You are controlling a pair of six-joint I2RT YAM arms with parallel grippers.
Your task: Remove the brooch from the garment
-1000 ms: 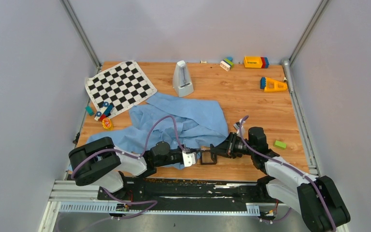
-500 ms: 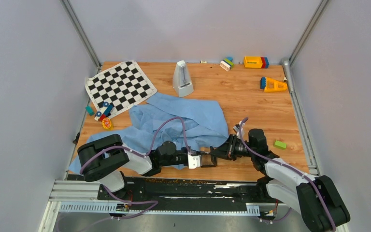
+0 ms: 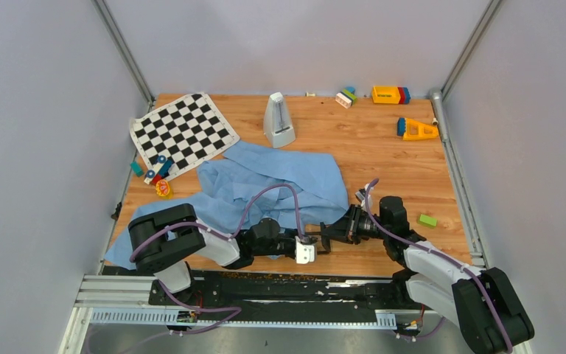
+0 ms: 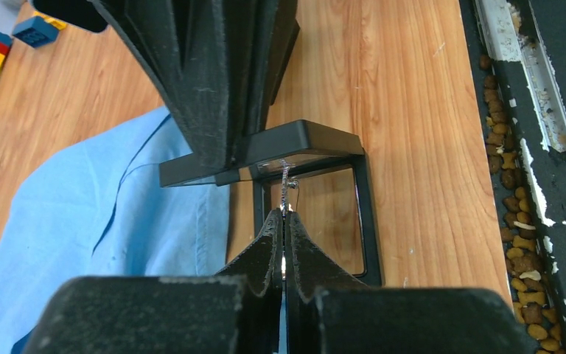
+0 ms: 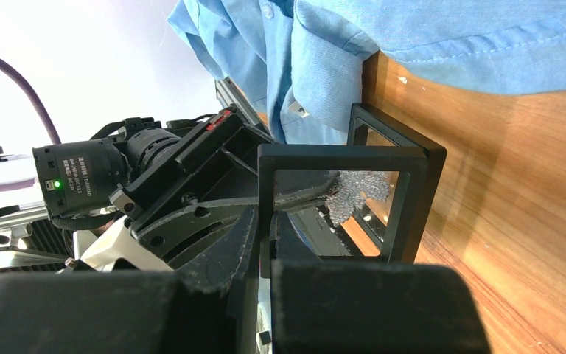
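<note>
My left end effector (image 3: 311, 248) has slid to the right over the last second. It was just off the near hem of the garment (image 3: 280, 184) and is now tucked against my right end effector (image 3: 326, 234). My left elbow and shoulder links have swung right with it. The white block on my left wrist is now just beside the black case (image 4: 302, 144), which still shows between my two arms.

In the left wrist view my left end effector (image 4: 284, 221) is pinched fully together on the brooch (image 4: 286, 184), a thin silvery piece seen edge-on, standing up from the fingertips. It sits in the mouth of the case, between the raised leaf and the lower leaf, held up off the surface (image 3: 383, 162).

My right arm has not moved. Its end effector (image 5: 265, 221) is narrow and clamps the raised leaf of the case (image 5: 413, 184). Through the clear window of that leaf the brooch (image 5: 354, 193) shows as a frosted, lacy shape.

The garment (image 5: 449, 37) lies where it did, spread over the middle of the surface, with its near edge near the far corner of the case. The brooch is just beside that edge, held in the case opening and not on the cloth. The checkered mat (image 3: 184, 133) and the metronome (image 3: 278, 120) at the back are unchanged.
</note>
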